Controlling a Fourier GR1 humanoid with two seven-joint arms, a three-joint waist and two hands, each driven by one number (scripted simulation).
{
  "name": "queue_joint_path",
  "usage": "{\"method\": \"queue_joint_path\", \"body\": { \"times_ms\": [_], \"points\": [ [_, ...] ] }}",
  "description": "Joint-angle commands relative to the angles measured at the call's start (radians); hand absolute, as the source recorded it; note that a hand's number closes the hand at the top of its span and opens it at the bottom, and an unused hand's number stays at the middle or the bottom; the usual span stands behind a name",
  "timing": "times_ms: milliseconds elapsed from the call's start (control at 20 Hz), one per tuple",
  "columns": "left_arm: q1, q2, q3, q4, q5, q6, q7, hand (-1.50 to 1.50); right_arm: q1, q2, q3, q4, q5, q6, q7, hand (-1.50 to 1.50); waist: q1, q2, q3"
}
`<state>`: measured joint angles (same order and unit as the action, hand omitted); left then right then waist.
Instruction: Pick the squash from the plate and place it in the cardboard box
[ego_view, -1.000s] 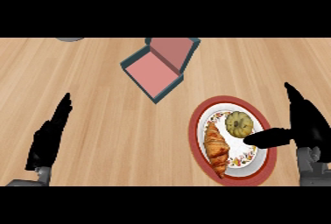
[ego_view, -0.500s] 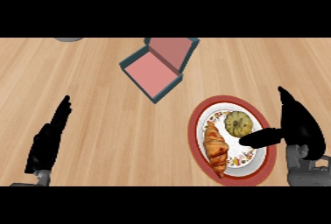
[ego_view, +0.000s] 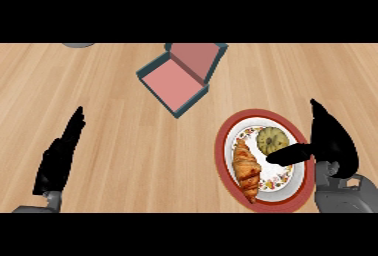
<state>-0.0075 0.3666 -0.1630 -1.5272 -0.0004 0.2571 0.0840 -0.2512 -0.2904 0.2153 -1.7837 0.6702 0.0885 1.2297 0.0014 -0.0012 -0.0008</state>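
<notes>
Beside the fingers (ego_view: 289, 154), squash (ego_view: 269, 139).

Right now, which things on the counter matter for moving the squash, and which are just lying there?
Part of the job: squash, plate, cardboard box, right hand.
Just lying about: croissant, grey object at the far edge, resting left hand.

The pale wooden tabletop (ego_view: 111, 125) showed fine, matt grain. At four o'clock, the red-rimmed round patterned plate (ego_view: 295, 192) looked smooth and glazed; the golden croissant (ego_view: 247, 170) looked flaky.
</notes>
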Motion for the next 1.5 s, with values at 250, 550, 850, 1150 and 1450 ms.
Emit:
{"method": "queue_joint_path", "body": {
  "times_ms": [250,550,850,1150,1450],
  "points": [
    [-0.005,0.026,0.058,0.007,0.015,-0.052,-0.004,0.0,0.019,0.082,-0.038,-0.001,0.08,0.051,0.137,-1.5,-0.003,0.0,0.0],
    [-0.008,-0.036,0.024,0.008,-0.027,-0.026,0.002,0.0,-0.033,0.139,-0.076,0.083,0.123,0.079,0.099,-1.5,0.001,0.001,0.0],
    [0.012,-0.011,0.078,0.012,-0.013,-0.063,-0.023,0.0,0.019,0.166,-0.11,0.13,0.155,0.056,0.008,-1.5,0.002,0.002,0.0],
    [-0.025,-0.056,0.05,-0.02,-0.068,-0.041,0.04,0.0,0.03,0.188,-0.168,0.146,0.139,0.07,-0.041,1.5,-0.002,0.001,0.001],
    [0.003,-0.052,0.083,0.027,-0.056,-0.073,-0.019,0.0,-0.013,0.152,-0.117,0.2,0.333,0.051,-0.054,1.5,-0.001,0.002,0.0]
  ]
}}
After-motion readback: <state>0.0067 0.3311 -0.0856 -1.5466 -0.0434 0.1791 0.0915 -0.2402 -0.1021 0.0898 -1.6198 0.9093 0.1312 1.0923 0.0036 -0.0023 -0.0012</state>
